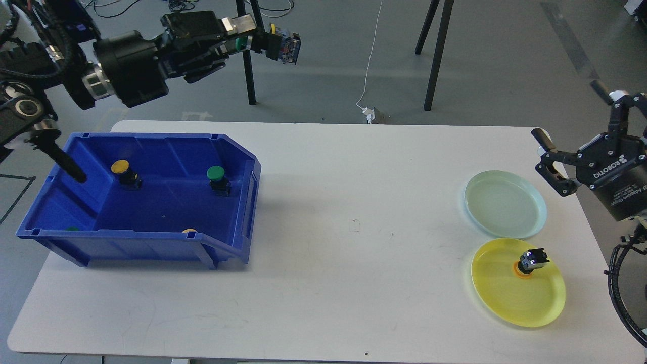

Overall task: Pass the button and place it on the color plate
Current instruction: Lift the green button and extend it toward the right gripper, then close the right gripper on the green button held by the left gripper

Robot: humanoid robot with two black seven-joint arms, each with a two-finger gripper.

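My left gripper (252, 41) is raised high above the blue bin (237, 202), shut on a green button (275, 45) whose body points right. In the bin lie a yellow button (123, 170) and a green button (217, 178); the tops of two more, one green (72, 228) and one yellow (189, 231), peek over the front wall. My right gripper (571, 136) is open and empty, just beyond the right end of the table, up and to the right of the pale green plate (505, 210). The yellow plate (518, 290) holds an orange-yellow button (529, 263).
The white table (354, 227) spreads between the bin and the two plates. Black stand legs (246, 76) and a white cable (371, 60) are on the floor behind the table.
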